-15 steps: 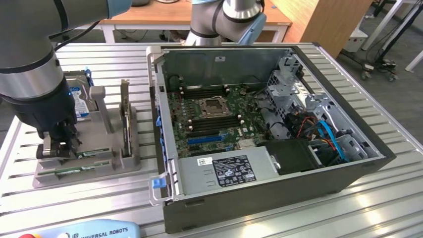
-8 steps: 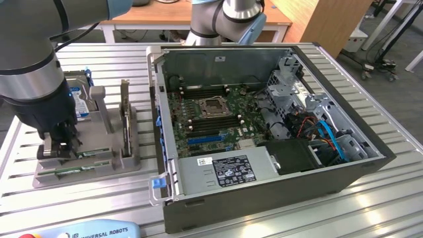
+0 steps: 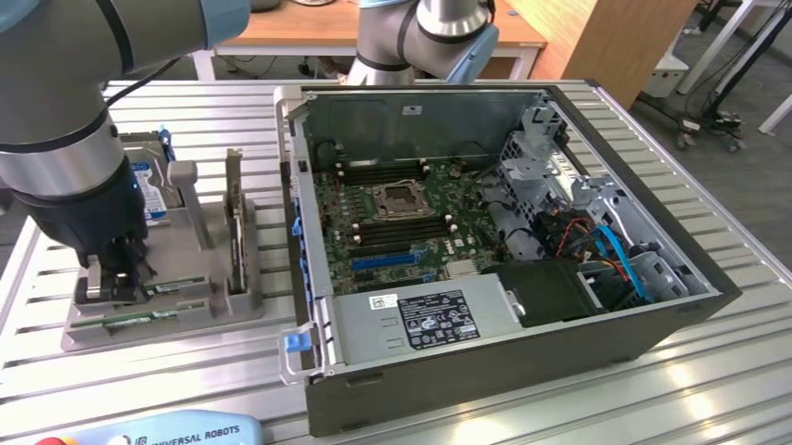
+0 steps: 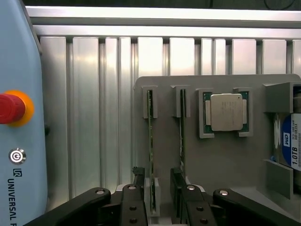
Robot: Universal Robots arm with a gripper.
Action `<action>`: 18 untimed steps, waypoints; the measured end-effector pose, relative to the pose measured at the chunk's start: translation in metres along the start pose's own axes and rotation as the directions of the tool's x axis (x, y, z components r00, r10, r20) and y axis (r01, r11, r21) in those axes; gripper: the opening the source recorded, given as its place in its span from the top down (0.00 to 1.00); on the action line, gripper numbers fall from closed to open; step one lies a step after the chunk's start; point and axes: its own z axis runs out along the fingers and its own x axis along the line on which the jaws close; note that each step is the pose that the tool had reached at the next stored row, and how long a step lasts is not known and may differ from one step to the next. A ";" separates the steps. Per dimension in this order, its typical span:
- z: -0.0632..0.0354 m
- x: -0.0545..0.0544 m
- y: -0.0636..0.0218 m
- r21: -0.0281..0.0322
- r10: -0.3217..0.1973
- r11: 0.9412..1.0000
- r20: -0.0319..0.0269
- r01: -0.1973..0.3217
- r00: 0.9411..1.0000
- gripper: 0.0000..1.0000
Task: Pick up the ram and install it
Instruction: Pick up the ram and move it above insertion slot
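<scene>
Green ram (image 4: 150,136) sits edge-up in grey holder (image 4: 221,160), at exterior view's left of PC case (image 3: 409,371). One end lies btwn gripper (image 4: 156,183) fingers; jaws apart, one each side. 2nd stick (image 4: 182,136) just beside.

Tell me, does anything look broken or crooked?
Nothing stands out. Both slim green circuit-board sticks stand straight in the grey holder, and the square silver processor chip sits flat in its pocket.

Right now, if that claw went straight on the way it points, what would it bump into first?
Probably the green memory stick, standing on edge in the grey holder: the open gripper straddles it. Depth is unclear.
</scene>
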 end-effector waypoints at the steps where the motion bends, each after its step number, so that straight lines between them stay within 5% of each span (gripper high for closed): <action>1: 0.0011 0.000 0.0000 0.000 0.000 1.000 0.000 0.000 1.000 0.64; 18: 0.0028 0.002 -0.0001 0.000 0.000 1.000 0.001 0.000 1.000 0.64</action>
